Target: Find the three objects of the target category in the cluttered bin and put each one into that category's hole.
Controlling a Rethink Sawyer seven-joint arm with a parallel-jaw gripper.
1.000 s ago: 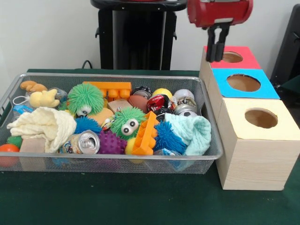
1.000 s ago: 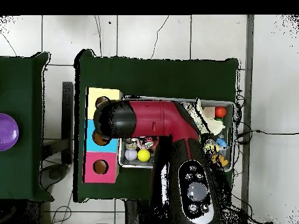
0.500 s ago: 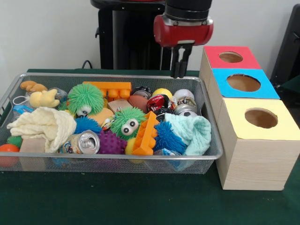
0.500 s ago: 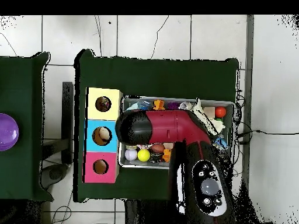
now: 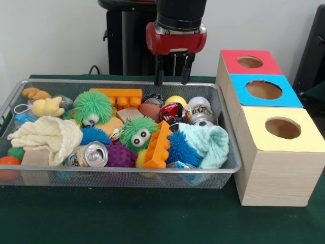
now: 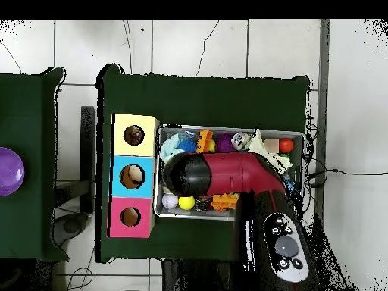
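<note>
The wire mesh bin [image 5: 122, 171] is full of toys; it also shows in the overhead view [image 6: 227, 129]. My gripper [image 5: 172, 77] hangs open and empty above the bin, right of the middle. A shiny red and black crinkly packet [image 5: 171, 110] lies below it. A shiny silvery printed piece [image 5: 202, 113] lies to the packet's right; I cannot tell whether it is a packet. The yellow-surrounded hole [image 5: 283, 128] is in the nearest wooden box, right of the bin, and shows in the overhead view [image 6: 134, 135]. In the overhead view the arm hides the gripper.
The bin holds a silver can [image 5: 94, 154], green spiky balls [image 5: 92, 107], orange blocks [image 5: 158, 145], a cream cloth [image 5: 48, 134] and a mint cloth [image 5: 208, 142]. The blue-surrounded hole [image 5: 263, 89] and red-surrounded hole [image 5: 251, 62] lie behind the yellow one.
The gripper has moved left from over the yellow and blue boxes to over the bin. Its fingers, close together before, now stand apart.
</note>
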